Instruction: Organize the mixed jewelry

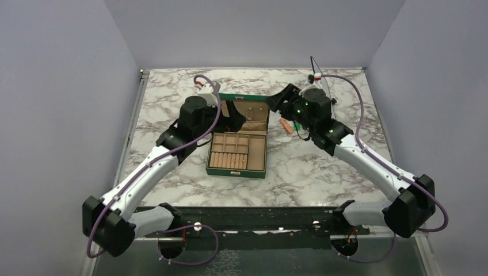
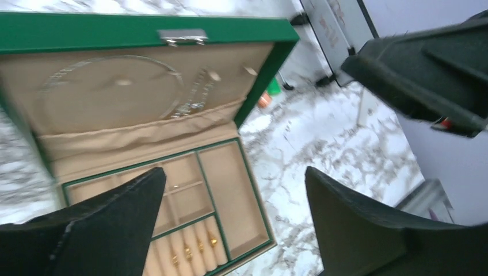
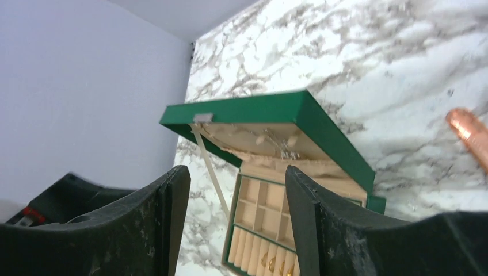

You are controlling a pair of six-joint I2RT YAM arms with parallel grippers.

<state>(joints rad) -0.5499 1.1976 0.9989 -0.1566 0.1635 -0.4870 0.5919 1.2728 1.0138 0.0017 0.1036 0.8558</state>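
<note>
Text check first: green box [image 1: 253,172] has a small white label [image 1: 234,172] on its near front wall, too small to read. Metal clasp [image 2: 183,37] on the lid edge, no marking I can make out. White panel [image 2: 332,29] at the far side has reddish print, but it's blurred and unreadable. No brand legible anywhere.

Box sits mid marble table [image 1: 322,167], open, with the lid [image 2: 115,31] tilted up at the far side and a beige strap [image 3: 207,167] tying it to the base.

Jewelry:
- silvery chain [image 2: 193,100] lies looped against the lid's beige lining, across the left and middle of the lid.
- gold rings [image 2: 199,247], a few of them, are tucked in the ring-roll slots of the base, also visible low in the right wrist view.

Jaws:
- left gripper [image 2: 233,175]: fingers spread wide, nothing between them, at the lid's left side. The rings are below and between the fingers and closer to the left one, with no contact. The chain is beyond the tips, also clear.
- right gripper [image 3: 236,169]: fingers apart and empty, by the lid's right end. The box is framed in the gap, and rings and chain are both well off the fingertips.

Orange cylinder [image 3: 469,133] is on the table right of the box.
</note>
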